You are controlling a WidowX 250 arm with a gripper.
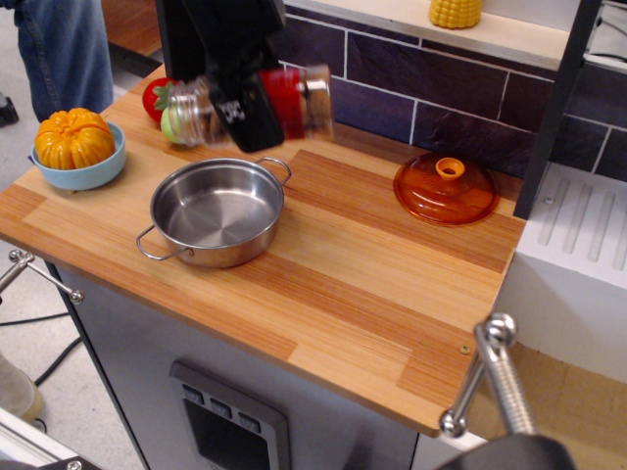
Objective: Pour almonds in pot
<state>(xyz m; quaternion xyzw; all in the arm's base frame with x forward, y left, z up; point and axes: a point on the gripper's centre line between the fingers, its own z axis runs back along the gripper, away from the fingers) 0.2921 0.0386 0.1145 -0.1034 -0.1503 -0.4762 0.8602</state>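
My gripper (245, 110) is shut on the clear glass jar (284, 101) with the red and white label. It holds the jar lying roughly level above the counter, over the pot, with the jar's neck pointing left. Motion blur hides the almonds inside the jar. The shiny steel pot (217, 211) with two thin loop handles sits on the wooden counter below the jar. Its inside looks bare.
A light blue bowl (82, 168) with an orange pumpkin (72, 137) stands at the left edge. A red tomato (157, 94) and a green fruit (172, 124) lie behind the jar. An orange glass lid (447, 189) lies at the right. A dark tiled wall runs along the back.
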